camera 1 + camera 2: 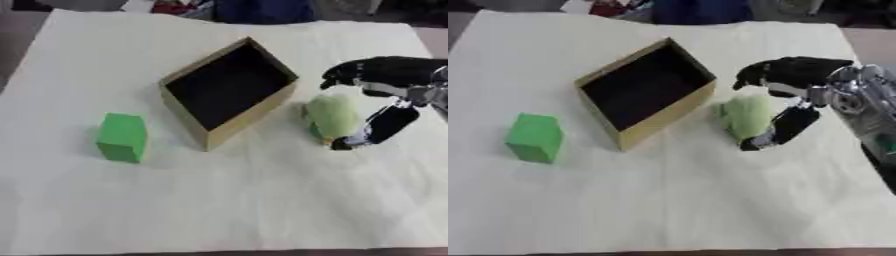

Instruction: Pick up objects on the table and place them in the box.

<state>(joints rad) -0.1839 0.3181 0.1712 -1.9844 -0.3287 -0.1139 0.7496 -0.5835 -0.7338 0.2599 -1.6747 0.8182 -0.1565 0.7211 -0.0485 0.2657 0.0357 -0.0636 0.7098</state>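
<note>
Nearest, a green block (122, 137) stood alone on the cloth-covered surface (219, 210), well left of the box, untouched. Further back, the right hand (785, 97) was reaching, open, around a pale green rounded object (745, 117), fingers over its top and thumb low at its side, apparently to lift it. Just beside it sat the open wooden box (229, 90), empty.
</note>
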